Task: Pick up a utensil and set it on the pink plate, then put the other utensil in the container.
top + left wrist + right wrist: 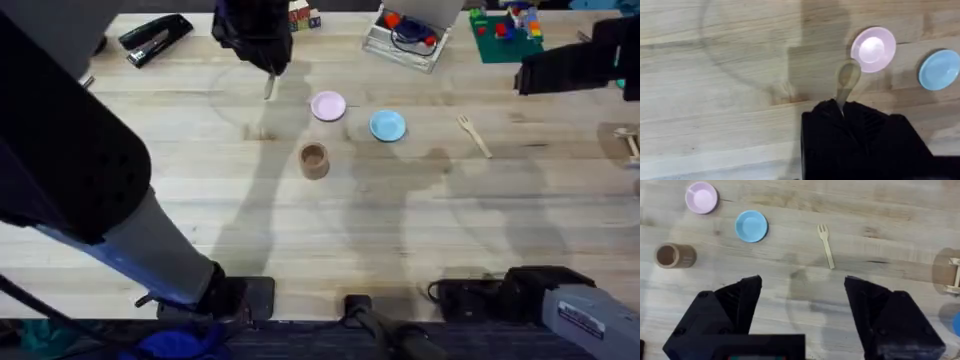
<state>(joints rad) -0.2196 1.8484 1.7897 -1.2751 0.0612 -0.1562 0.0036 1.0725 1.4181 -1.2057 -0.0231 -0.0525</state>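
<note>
- Spanning every view, a pale wooden surface [200, 220] carries the items.
- Left pincer [268, 72], at 11 o'clock overhead, is closed on the spoon [846, 82], raised above the wood.
- Right pincer [802, 305] gapes wide, gripping nothing.
- Pink plate [328, 106] sits at 12 o'clock, blue plate [388, 125] beside it.
- Brown container [314, 159] stands near centre.
- Fork [474, 135] lies at 2 o'clock.
</note>
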